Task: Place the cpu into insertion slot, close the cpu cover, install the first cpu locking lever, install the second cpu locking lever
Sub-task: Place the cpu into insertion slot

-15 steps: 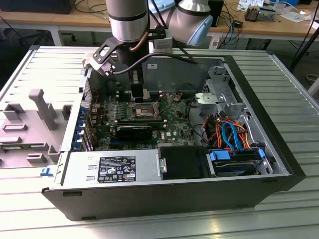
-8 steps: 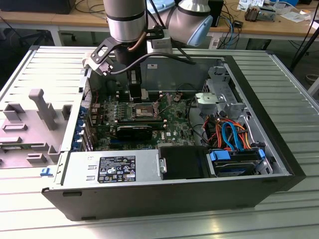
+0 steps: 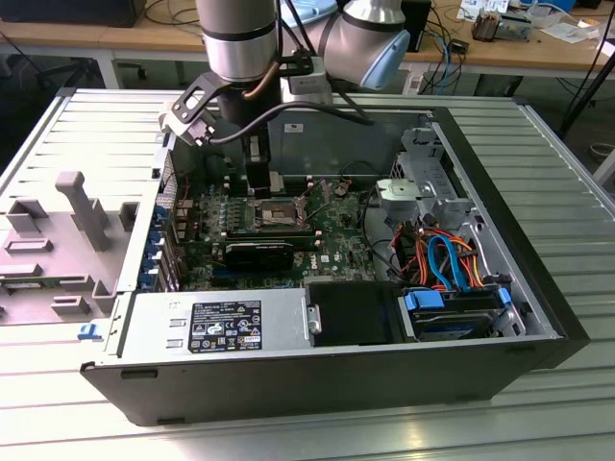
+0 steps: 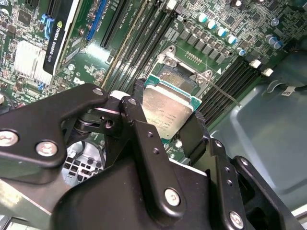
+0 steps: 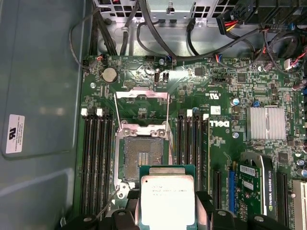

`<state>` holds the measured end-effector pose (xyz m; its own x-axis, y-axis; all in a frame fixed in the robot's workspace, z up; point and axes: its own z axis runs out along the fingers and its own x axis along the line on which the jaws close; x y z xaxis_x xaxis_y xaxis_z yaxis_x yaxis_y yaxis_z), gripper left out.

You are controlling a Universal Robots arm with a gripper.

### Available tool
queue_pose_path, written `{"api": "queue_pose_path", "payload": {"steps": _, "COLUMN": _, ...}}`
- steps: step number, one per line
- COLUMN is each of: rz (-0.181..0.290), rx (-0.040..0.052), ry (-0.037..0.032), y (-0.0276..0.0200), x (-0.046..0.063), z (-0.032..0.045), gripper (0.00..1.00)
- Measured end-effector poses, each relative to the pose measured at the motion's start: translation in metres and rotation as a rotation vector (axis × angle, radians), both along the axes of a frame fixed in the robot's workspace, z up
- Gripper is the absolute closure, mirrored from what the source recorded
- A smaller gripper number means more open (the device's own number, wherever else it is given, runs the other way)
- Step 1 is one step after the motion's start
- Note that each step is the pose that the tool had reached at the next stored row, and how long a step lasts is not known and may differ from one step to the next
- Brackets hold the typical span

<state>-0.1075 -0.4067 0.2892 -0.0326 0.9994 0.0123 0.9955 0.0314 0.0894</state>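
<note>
"Second wrist view: how is the gripper (image 4: 168, 115) set?"

"Closed part way. Its two black fingers (image 4: 194, 129) clamp opposite edges of the cpu (image 4: 163, 108), metal top towards the camera."

"Is that a good place to hold it?"

"I'd judge so. The chip looks light, thin and stiff, but its edges are smooth, so it could slip. Its underside and the socket contacts are likely fragile. Edges only, kept level."

"Where is it against the slot (image 5: 141, 160)?"

"In the first wrist view it overlaps the slot's near rim, seemingly above it and not seated. The slot lies bare. The cover (image 5: 142, 92) is swung back on the slot's far side, and memory slots (image 5: 96, 158) flank the slot on both sides."
</note>
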Motion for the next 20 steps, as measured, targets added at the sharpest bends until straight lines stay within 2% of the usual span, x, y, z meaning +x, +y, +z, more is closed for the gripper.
{"api": "queue_pose_path", "payload": {"steps": 20, "rz": 0.000, "rx": 0.0000, "ry": 0.0000, "y": 0.0000, "x": -0.0078, "z": -0.0007, "gripper": 0.45}}
